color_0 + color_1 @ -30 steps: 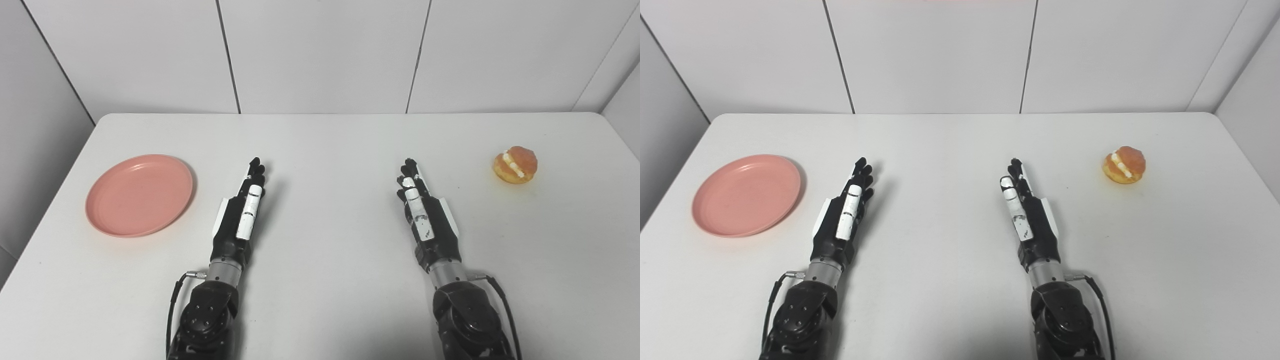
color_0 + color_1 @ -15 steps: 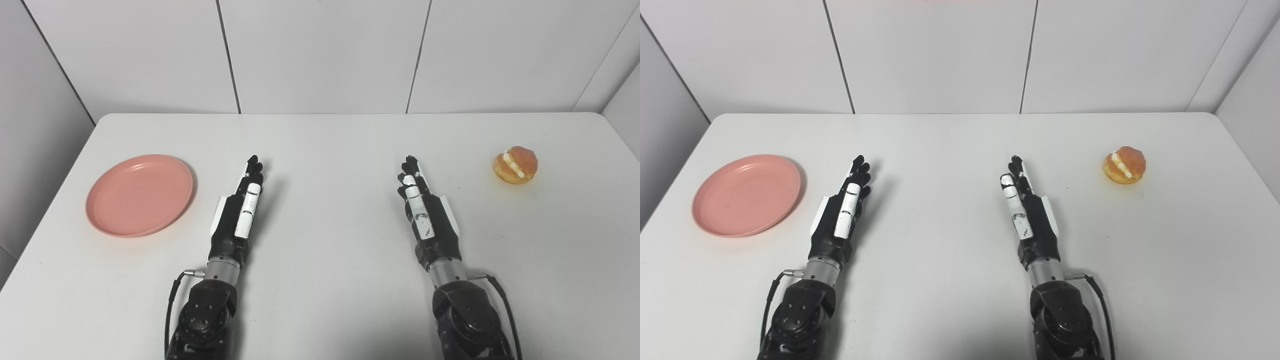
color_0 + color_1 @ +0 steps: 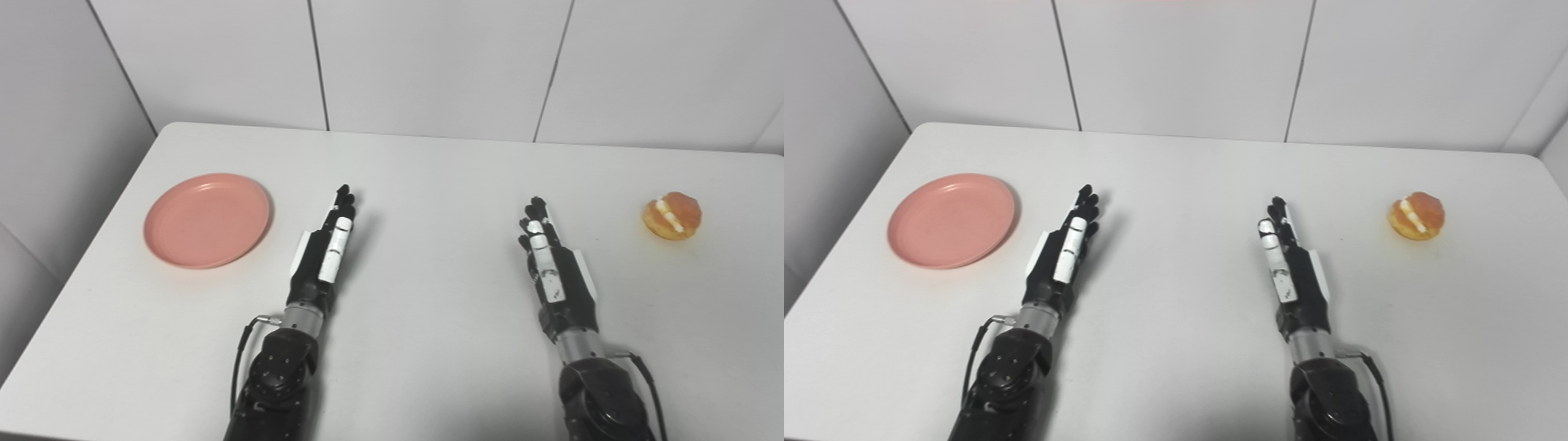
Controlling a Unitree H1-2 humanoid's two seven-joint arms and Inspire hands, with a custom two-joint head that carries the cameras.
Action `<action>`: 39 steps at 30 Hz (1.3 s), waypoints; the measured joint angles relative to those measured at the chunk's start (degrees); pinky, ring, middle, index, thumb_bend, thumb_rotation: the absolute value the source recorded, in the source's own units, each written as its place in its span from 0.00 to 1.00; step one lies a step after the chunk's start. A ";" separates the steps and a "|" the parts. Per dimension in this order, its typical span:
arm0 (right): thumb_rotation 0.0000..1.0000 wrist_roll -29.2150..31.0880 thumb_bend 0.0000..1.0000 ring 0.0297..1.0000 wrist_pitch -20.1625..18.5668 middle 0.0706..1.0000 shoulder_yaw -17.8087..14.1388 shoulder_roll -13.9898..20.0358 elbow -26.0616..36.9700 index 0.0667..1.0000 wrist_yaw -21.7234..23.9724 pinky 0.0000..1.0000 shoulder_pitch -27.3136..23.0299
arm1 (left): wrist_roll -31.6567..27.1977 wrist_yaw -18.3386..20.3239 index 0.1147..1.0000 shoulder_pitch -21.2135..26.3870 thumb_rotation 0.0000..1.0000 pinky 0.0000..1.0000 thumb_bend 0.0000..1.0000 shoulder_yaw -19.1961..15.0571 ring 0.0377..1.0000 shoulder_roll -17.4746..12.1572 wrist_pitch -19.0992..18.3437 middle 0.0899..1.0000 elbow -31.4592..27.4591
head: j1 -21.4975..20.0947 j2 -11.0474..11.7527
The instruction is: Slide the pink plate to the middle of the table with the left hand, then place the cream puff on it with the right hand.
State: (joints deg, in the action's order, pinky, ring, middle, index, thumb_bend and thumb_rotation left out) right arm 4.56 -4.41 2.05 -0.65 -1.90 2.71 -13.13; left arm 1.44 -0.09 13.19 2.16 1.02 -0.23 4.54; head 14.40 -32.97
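Left hand (image 3: 323, 254) and right hand (image 3: 554, 269) flat, fingers straight, close together, holding nothing

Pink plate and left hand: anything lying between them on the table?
Nothing. In the left eye view, only bare white table separates the pink plate from the left hand, which lies flat, open and apart from the rim.
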 measured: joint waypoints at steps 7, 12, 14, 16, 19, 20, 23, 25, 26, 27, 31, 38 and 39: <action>0.87 2.92 0.56 1.00 4.13 1.00 -1.63 1.56 -3.57 1.00 2.73 1.00 -0.57 | 0.15 -3.79 0.99 3.44 1.00 1.00 0.51 -2.09 0.99 1.85 4.70 0.99 6.07 | 3.45 1.94; 0.87 3.41 0.51 1.00 4.76 1.00 -1.79 1.68 -3.86 1.00 3.39 1.00 -0.58 | -0.13 -4.66 0.96 6.85 1.00 1.00 0.54 -4.41 0.97 1.54 6.56 0.96 7.03 | 3.71 2.29; 0.86 3.57 0.52 1.00 4.89 1.00 -1.83 1.72 -4.13 1.00 3.76 1.00 -0.73 | -0.10 -5.09 0.92 7.69 1.00 0.97 0.58 -5.39 0.93 0.89 6.52 0.93 6.57 | 3.89 2.64; 0.85 3.59 0.54 1.00 5.06 1.00 -1.90 1.77 -4.56 1.00 3.89 1.00 -1.01 | -0.14 -5.63 0.88 8.15 1.00 0.92 0.59 -6.73 0.89 0.28 6.52 0.89 5.88 | 3.80 2.82; 0.84 3.25 0.55 1.00 5.24 1.00 -1.92 1.87 -5.05 1.00 3.86 1.00 -1.41 | -0.40 -6.29 0.85 8.98 1.00 0.88 0.60 -8.78 0.86 -0.67 6.52 0.86 5.84 | 3.80 2.91; 0.84 3.08 0.55 1.00 5.31 1.00 -1.93 1.86 -5.05 1.00 3.82 1.00 -1.41 | -0.57 -6.59 0.81 9.23 1.00 0.86 0.61 -9.56 0.83 -0.99 6.52 0.83 5.71 | 3.80 2.91; 0.84 2.86 0.55 1.00 5.40 1.00 -2.00 1.83 -5.10 1.00 3.72 1.00 -1.44 | -1.41 -7.61 0.75 10.33 1.00 0.80 0.61 -11.74 0.77 -1.98 6.53 0.77 5.52 | 3.80 3.08; 0.84 2.86 0.55 1.00 5.42 1.00 -2.01 1.81 -5.12 1.00 3.72 1.00 -1.45 | -2.63 -7.77 0.73 11.41 1.00 0.79 0.61 -13.17 0.75 -2.74 6.53 0.75 5.34 | 3.80 3.08; 0.83 2.92 0.56 1.00 5.42 1.00 -2.04 1.80 -5.12 1.00 3.74 1.00 -1.45 | -3.25 -7.89 0.71 11.86 1.00 0.77 0.61 -14.01 0.73 -3.19 6.51 0.73 5.00 | 3.80 3.08; 0.83 3.00 0.56 1.00 5.42 1.00 -2.11 1.76 -5.13 1.00 3.75 1.00 -1.45 | -4.20 -7.89 0.70 12.29 1.00 0.77 0.61 -14.91 0.72 -3.53 6.51 0.72 4.59 | 3.80 3.08; 0.83 3.40 0.56 1.00 5.42 1.00 -2.22 1.64 -5.28 1.00 3.83 1.00 -1.52 | -5.00 -9.95 0.66 13.67 1.00 0.72 0.61 -17.23 0.69 -4.73 6.52 0.68 4.28 | 3.89 3.17; 0.86 2.87 0.60 1.00 5.43 1.00 -1.99 1.69 -5.35 1.00 3.87 1.00 -1.57 | -6.10 -10.98 0.62 14.34 1.00 0.67 0.60 -19.94 0.65 -7.37 6.54 0.64 6.05 | 3.89 3.43; 0.86 2.66 0.60 1.00 5.44 1.00 -1.91 1.69 -5.35 1.00 3.85 1.00 -1.57 | -6.34 -11.33 0.61 14.64 1.00 0.66 0.60 -20.47 0.65 -7.96 6.54 0.63 6.97 | 3.89 3.43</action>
State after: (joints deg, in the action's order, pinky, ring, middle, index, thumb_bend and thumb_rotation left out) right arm 7.22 1.04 0.13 1.04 -7.25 6.56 -14.71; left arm -4.90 -11.42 27.82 -18.30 -6.94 6.31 11.51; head 18.28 -29.53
